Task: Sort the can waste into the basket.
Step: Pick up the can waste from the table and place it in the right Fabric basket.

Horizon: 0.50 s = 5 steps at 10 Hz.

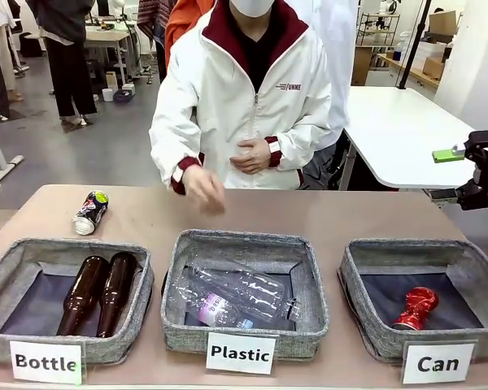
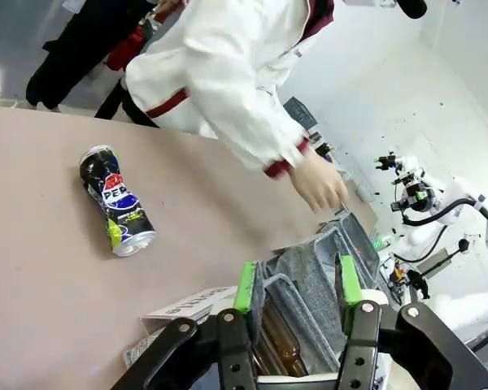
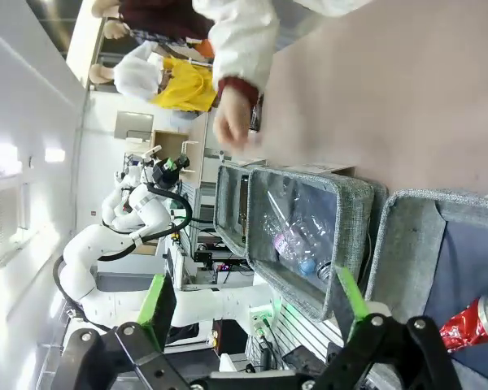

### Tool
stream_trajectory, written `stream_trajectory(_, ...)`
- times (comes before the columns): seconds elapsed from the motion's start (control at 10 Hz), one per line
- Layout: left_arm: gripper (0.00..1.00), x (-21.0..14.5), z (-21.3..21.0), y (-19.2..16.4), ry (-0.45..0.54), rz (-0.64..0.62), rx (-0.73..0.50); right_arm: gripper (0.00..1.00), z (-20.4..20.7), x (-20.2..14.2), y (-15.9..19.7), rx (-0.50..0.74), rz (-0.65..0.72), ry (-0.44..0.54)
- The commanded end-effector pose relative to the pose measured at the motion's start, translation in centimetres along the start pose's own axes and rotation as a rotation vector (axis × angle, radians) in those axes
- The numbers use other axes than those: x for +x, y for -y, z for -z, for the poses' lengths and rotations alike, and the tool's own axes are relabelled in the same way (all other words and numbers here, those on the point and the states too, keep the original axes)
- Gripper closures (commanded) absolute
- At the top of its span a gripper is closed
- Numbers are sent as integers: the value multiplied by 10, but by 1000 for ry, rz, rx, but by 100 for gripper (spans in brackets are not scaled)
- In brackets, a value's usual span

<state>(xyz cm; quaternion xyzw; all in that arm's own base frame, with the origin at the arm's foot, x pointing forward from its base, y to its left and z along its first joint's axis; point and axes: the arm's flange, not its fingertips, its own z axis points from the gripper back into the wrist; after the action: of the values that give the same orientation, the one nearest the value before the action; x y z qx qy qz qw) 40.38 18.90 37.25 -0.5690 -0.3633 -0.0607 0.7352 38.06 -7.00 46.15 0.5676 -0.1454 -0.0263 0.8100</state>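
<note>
- Lying on its side at the upper left of the front view, the dark printed can sits on the table just behind the Bottle basket and its brown bottles.
- The crushed red can rests in the Can basket, lower right.
- A person's hand hovers mid-table, behind the Plastic basket.
- The left gripper hangs open and empty; the right gripper, at the right edge, is spread wide and holds nothing.
</note>
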Motion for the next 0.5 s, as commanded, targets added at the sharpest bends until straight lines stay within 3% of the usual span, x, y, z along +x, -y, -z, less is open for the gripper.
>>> stream_trajectory(0.0, 51, -5, -1, 3, -7, -1, 8, 0, 0, -5, -1, -7, -7, -9)
stream_trajectory(0.1, 51, 0, 0, 0, 0, 0, 0, 0, 0, -5, -1, -7, -7, -9)
stream_trajectory(0.2, 51, -16, -7, 28, -39, 119, -62, 0, 0, -5, -1, -7, -7, -9)
stream_trajectory(0.4, 51, 10, 15, 55, -174, 61, 90, 0, 0, -5, -1, -7, -7, -9)
